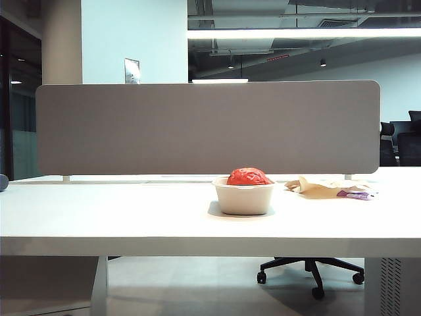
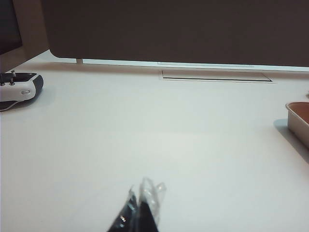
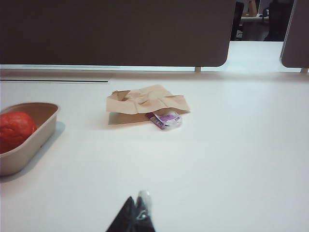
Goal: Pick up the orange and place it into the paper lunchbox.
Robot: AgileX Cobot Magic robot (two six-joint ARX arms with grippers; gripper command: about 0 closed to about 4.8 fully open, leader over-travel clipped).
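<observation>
orange (image 1: 248, 176): I see it resting inside the paper lunchbox (image 1: 243, 197), so placement looks done.
left tool (image 2: 143, 205): clenched, empty, low above the bare surface (image 2: 145, 135).
right tool (image 3: 139, 210): tips together, empty, well clear of the lunchbox.

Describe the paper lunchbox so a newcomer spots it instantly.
On the white table, before the grey divider panel, sits a shallow beige pulp-paper lunchbox. It holds the glossy red-orange orange; the crumpled tan paper beside it lies flat, with a purple packet.
</observation>
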